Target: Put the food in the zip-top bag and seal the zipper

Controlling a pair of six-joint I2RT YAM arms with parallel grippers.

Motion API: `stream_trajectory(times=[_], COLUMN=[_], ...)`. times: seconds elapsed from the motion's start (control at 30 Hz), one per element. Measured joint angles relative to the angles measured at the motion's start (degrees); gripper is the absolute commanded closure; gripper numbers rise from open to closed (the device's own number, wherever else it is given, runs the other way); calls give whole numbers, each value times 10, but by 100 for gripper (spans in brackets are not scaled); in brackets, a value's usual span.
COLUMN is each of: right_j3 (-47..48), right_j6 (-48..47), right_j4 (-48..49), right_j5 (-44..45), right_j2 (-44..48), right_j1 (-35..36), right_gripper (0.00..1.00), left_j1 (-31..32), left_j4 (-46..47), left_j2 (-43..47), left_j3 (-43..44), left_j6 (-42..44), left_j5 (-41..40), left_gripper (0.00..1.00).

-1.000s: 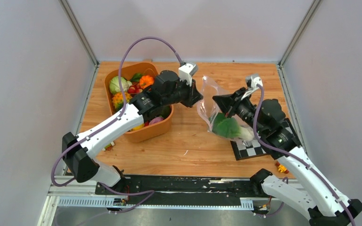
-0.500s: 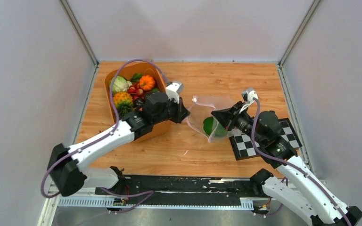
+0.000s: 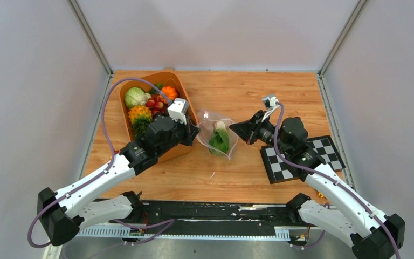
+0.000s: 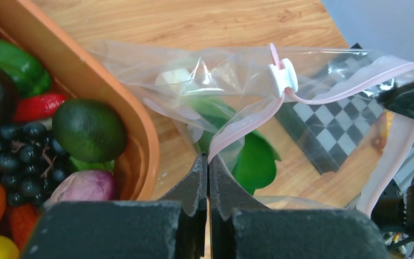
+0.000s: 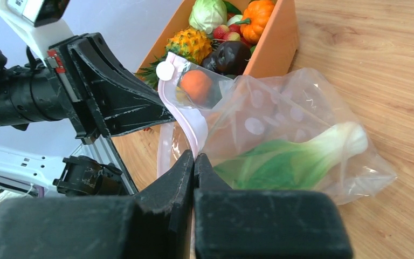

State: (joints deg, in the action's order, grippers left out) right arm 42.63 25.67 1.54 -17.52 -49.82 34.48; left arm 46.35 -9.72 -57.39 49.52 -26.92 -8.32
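Clear zip-top bag (image 5: 272, 105) veils the bok choy (image 5: 302, 154), both jaws pinching its zipper (image 4: 248, 122).

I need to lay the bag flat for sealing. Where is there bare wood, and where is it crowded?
Barest: the wood behind the zip-top bag, right of the orange tub. There is also a near strip in front of the bag, left of the checkered board. Crowded: the middle, where the left fingers and right fingers pinch the bag beside the tub.
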Motion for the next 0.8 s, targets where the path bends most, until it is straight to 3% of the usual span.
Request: stream_trajectory(times=[0.07,0.3,0.4,0.47,0.8], right_j3=[-7,-18,-18,-18,-2], right_j6=[6,12,13,12,13], right_j4=[10,33,31,26,11], right_j5=[-5,-26,-14,2,72], right_j2=[1,11,13,18,-14], right_j1=[0,2,6,12,46], right_gripper=[100,100,100,100,100], left_j1=[0,0,0,0,0], left_j4=[-6,-4,-8,-12,-66], left_j2=[5,46,44,40,25], left_j3=[-10,-20,-20,-20,-7], left_j6=[-3,-9,-14,-14,-5], left_j5=[-4,-10,-10,-8,13], left_gripper=[98,60,58,46,11])
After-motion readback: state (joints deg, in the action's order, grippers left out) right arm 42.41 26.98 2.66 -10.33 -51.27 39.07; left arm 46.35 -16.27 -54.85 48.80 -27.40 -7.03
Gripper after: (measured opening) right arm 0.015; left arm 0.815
